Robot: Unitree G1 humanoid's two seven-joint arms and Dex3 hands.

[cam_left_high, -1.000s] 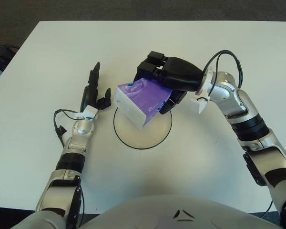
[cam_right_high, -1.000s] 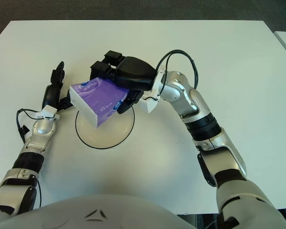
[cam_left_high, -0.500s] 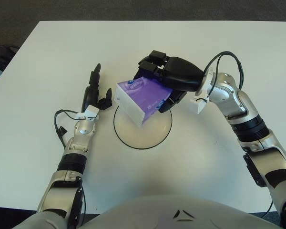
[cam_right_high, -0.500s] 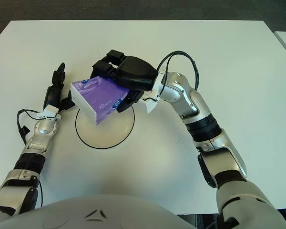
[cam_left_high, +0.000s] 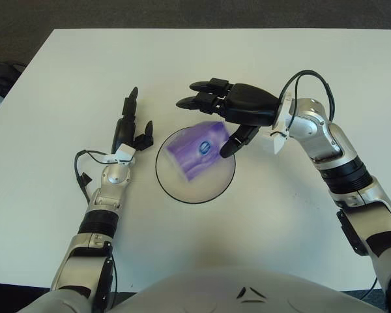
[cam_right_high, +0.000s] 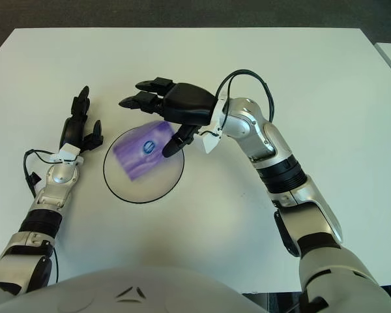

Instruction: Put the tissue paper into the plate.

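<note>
Right hand (cam_left_high: 216,114), just above frame centre, fingers spread and holding nothing. Below it the purple tissue pack (cam_left_high: 197,149) appears blurred over the plate (cam_left_high: 215,190), apparently not touching the fingers; long axis seemingly lower left to upper right. Left hand (cam_left_high: 128,131), fingers extended, left of the plate.

1. Purple rectangular pack of tissue paper (cam_left_high: 197,149) with a small round blue mark near the middle of its top face; blurred at the edges (outline hard to trace exactly). Seen within the ring of the plate, over its upper half, turned at a slant with one corner toward the near left. Free of any grasp. Whether flat on the surface or just above it, cannot tell.
2. Round white flat plate with a thin dark rim (cam_left_high: 212,195), level on the white table, right way up, its lower half bare.
</note>
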